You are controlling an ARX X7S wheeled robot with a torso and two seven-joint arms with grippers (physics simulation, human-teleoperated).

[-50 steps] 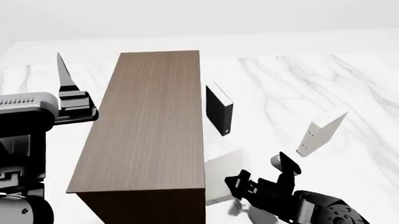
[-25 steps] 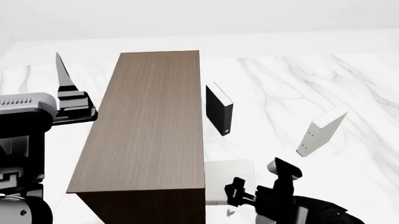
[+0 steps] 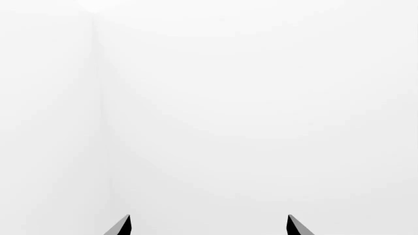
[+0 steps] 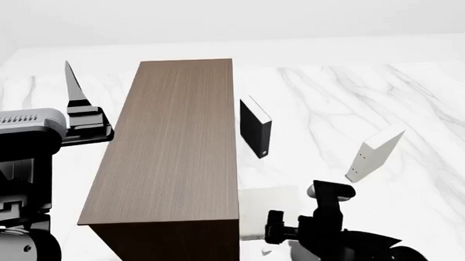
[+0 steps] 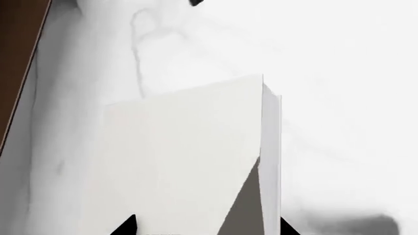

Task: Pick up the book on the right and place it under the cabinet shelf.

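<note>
Three books sit on the marble table, all on the right-hand side of the cabinet shelf. The book, thin and plain white, lies low against the cabinet's near right corner. Whether any part of it already reaches beneath the cabinet cannot be told. A black book stands upright just beside the cabinet's right face, farther along. A thicker white book stands tilted, well apart from the cabinet.

The right pincer is released: its tips are spread wide and hover at the book's near edge without clamping it. The left pincer is likewise spread and holds nothing, raised off the cabinet's left side.

Judgement: the carry is done and the placing step is in hand. The next move likely calls for sliding the book sideways towards the cabinet's base, kept flat, or else a clean withdrawal that does not drag it.
</note>
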